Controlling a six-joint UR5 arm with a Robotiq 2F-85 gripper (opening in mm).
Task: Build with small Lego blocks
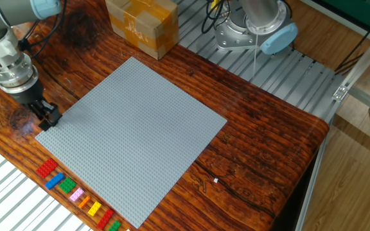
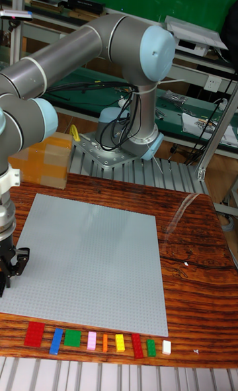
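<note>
- Wooden table (image 1: pixel 262 138), dark reddish grain, bearing everything else; ribbed metal strips along its near and far edges.
- Grey arm (image 2: pixel 79 47) with pale blue joint caps, reaching from its base (image 1: pixel 246 35) on the metal strip behind the table, across to the baseplate's left edge.
- Large grey studded baseplate (image 1: pixel 133 131) lying flat on the table, bare of bricks in both views.
- Brown cardboard box (image 1: pixel 141 24) standing on the table just past the baseplate's far corner, apart from it.
- Black tool (image 1: pixel 48 117) pointing down over the baseplate's corner nearest the arm's wrist; in the tall view (image 2: pixel 10 266) fingers (image 2: pixel 22 259) spread a little, with a gap visible between them and nothing seen in that gap. Touching the plate or hovering just above it: cannot tell.
- Small Lego blocks (image 2: pixel 99 341) laid in a single row on the bare wood just beside the baseplate's near edge, well apart from the tool. In order along the row: red (image 2: pixel 34 333), blue (image 2: pixel 57 341), green (image 2: pixel 72 338), pink (image 2: pixel 91 341), orange (image 2: pixel 105 343), yellow (image 2: pixel 119 343), a second red (image 2: pixel 137 345), a second green (image 2: pixel 151 347), and a small white piece (image 2: pixel 166 347) last.
- Same row visible in the fixed view (image 1: pixel 77 194), running along the plate's lower-left edge, none stacked.
</note>
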